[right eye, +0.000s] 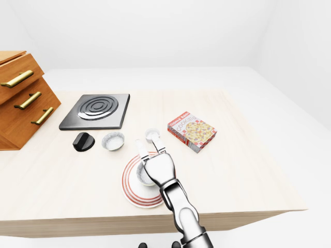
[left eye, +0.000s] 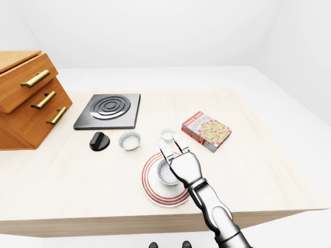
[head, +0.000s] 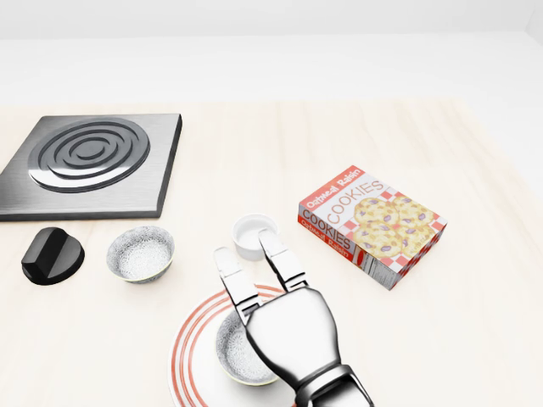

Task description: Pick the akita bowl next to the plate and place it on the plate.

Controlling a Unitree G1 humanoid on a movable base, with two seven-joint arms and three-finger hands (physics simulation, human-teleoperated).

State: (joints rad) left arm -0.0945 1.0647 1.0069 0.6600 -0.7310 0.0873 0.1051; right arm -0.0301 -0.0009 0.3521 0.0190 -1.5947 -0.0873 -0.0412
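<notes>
a wooden drawer chest (left eye: 28, 98) stands at the far left of the left-eye view, then a black stove plate (head: 89, 161), a black knob-like thing (head: 53, 254) and a second speckled bowl (head: 141, 253) on the desk (head: 475, 339), all well left of the work. the bowl (head: 233, 352) sits inside the red-ringed plate (head: 191, 356), near its middle as far as the hand lets me see. the right hand (head: 254, 263) hovers over the bowl's right side with its fingers (head: 284, 259) stretched straight and spread, holding nothing; whether the palm touches the rim i cannot tell. the left hand is not in view. the placing looks done, so the step is letting go cleanly: i would lift the hand straight up and then draw it off toward the bottom of the view, not sideways, so a finger does not catch the rim and tip the bowl off the plate. a small white cup (head: 254, 235) stands just past the fingertips and could be knocked by any push toward the top of the view. the cookie box (head: 372, 222) lies to the right, clear of the way.
</notes>
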